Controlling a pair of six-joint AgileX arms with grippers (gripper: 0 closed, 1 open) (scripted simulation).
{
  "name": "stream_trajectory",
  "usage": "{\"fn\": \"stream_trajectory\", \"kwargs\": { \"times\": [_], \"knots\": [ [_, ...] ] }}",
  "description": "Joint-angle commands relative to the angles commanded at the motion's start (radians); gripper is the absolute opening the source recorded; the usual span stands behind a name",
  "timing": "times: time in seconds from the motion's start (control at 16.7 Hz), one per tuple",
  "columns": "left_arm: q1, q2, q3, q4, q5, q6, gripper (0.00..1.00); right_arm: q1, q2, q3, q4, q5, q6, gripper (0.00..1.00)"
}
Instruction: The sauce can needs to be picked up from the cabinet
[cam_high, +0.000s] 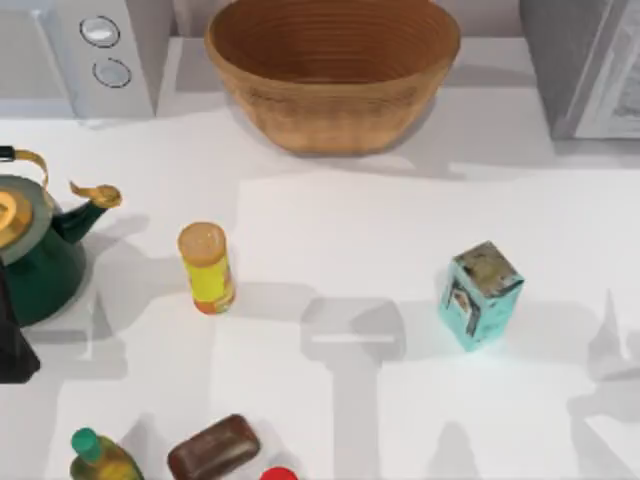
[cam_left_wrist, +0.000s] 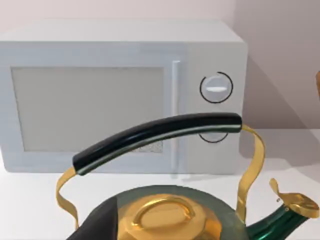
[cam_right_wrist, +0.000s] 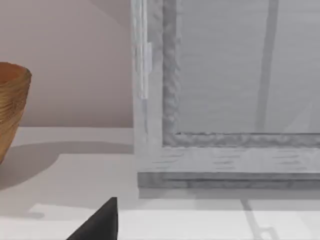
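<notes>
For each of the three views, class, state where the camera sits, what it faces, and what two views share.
Top view: overhead, looking down at the table; a dark part of the left arm at the left edge.
Left wrist view: low, facing the microwave over the kettle.
Right wrist view: low, facing the cabinet.
Shared: the basket appears in the top and right wrist views.

Grey cabinet (cam_high: 585, 70), far right corner.

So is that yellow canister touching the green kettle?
Apart. The top view shows bare white table between the yellow canister and the green kettle; even the kettle's spout tip stops short of it.
</notes>
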Motion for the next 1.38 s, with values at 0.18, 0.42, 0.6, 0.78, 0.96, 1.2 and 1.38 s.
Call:
{"fn": "stream_trajectory", "kwargs": {
  "times": [0.18,0.42,0.6,0.78,0.96,1.2,1.38],
  "knots": [
    [0.000,0.000,0.000,0.000,0.000,0.000,1.00,0.002,0.010,0.011,-0.003,0.001,0.000,1.00],
    [0.000,0.000,0.000,0.000,0.000,0.000,1.00,0.023,0.144,0.160,-0.040,0.020,0.003,1.00],
    [0.000,0.000,0.000,0.000,0.000,0.000,1.00,0.047,0.318,0.376,-0.095,0.047,0.005,1.00],
    [0.000,0.000,0.000,0.000,0.000,0.000,1.00,0.075,0.530,0.654,-0.164,0.079,0.006,1.00],
    [0.000,0.000,0.000,0.000,0.000,0.000,1.00,0.104,0.754,0.959,-0.237,0.113,0.008,1.00],
    [0.000,0.000,0.000,0.000,0.000,0.000,1.00,0.142,1.031,1.343,-0.325,0.154,0.011,1.00],
    [0.000,0.000,0.000,0.000,0.000,0.000,1.00,0.165,1.193,1.566,-0.376,0.177,0.013,1.00]
  ]
}}
